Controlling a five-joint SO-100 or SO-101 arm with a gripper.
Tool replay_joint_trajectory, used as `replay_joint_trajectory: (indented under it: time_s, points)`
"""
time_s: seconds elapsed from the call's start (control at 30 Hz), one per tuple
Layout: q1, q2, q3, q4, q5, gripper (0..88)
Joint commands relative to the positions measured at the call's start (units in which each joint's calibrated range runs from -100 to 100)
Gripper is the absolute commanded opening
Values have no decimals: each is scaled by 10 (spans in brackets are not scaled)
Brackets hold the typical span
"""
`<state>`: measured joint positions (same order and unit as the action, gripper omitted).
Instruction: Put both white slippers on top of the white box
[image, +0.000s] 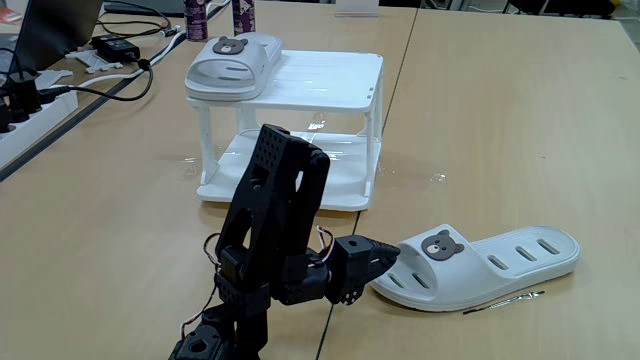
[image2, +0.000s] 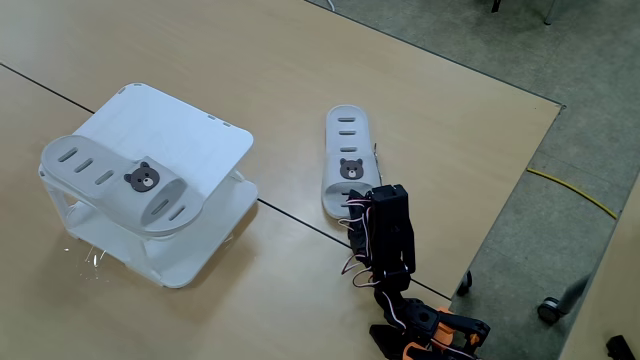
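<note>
The claw (image: 392, 262) sits at the toe end of the loose slipper (image: 500, 262) on the table (image: 520, 120); whether it grips the strap, I cannot tell. That slipper's long axis runs straight away from the claw. The box (image: 330, 85), already carrying one slipper (image: 232, 65), stands well beyond the claw.

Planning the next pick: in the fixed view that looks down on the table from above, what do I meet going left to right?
Slipper on the rack → white rack → slipper on the table → arm, its gripper at that slipper's toe end → yellow cable on the floor.
</note>
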<state>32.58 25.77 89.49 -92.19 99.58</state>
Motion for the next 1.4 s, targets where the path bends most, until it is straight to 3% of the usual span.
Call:
replay_joint_trajectory:
  time_s: [0.0, 0.07, 0.13, 0.63, 0.9, 0.97, 1.1, 1.27, 1.37]
  points:
    - [3, -1, -40, -12, 4, 190]
    - [3, -1, -64, -12, 4, 278]
    - [3, -1, -80, -12, 4, 303]
    - [30, 130, -344, -2, 4, 302]
    - [40, 171, -482, 68, 4, 300]
    - [40, 170, -472, 68, 4, 271]
    - [41, 167, -452, 68, 4, 9]
    - [43, 131, -453, 72, 4, 7]
    - [48, 65, -454, 153, 4, 7]
